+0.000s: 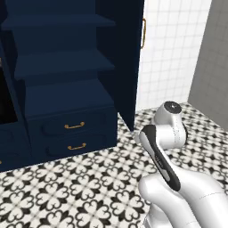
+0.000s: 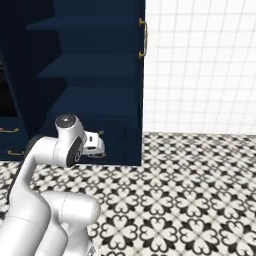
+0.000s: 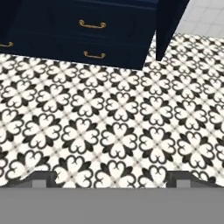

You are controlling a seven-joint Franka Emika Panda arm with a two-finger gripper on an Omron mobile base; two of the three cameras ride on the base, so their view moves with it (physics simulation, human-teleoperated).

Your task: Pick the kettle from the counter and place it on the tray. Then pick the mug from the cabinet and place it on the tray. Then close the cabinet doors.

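**Base:** What's on your screens, left to right?

**Me:** In the left base view I see the cabinet [image 1: 67, 84] across the upper left of the frame, navy blue, standing open, with bare shelves [image 1: 62, 62] stepping down to two drawers [image 1: 73, 133] with brass handles. Its right door [image 1: 127, 62] swings out toward me at upper centre, its brass handle [image 1: 143, 33] showing at the far edge. To the right of that is a white tiled wall [image 1: 173, 49]. My arm [image 1: 167, 133] rises from the lower right over the black-and-white patterned floor [image 1: 67, 187].

**Base:** And the mug?

**Me:** I can't pick it out on the shelves I can see.

**Base:** Right base view?

**Me:** The arm [image 2: 65, 145] is at lower left, folded low in front of the drawers. The open door [image 2: 135, 75] stands edge-on at upper centre, and the tiled wall [image 2: 200, 65] is to its right.

**Base:** Gripper?

**Me:** In the hand view the gripper [image 3: 111, 178] sits at the bottom centre, its fingertips [image 3: 43, 178] spread as wide as they go, with nothing between them but floor. The two drawers [image 3: 94, 39] lie along the top left, with the door's bottom edge [image 3: 168, 26] at upper right.
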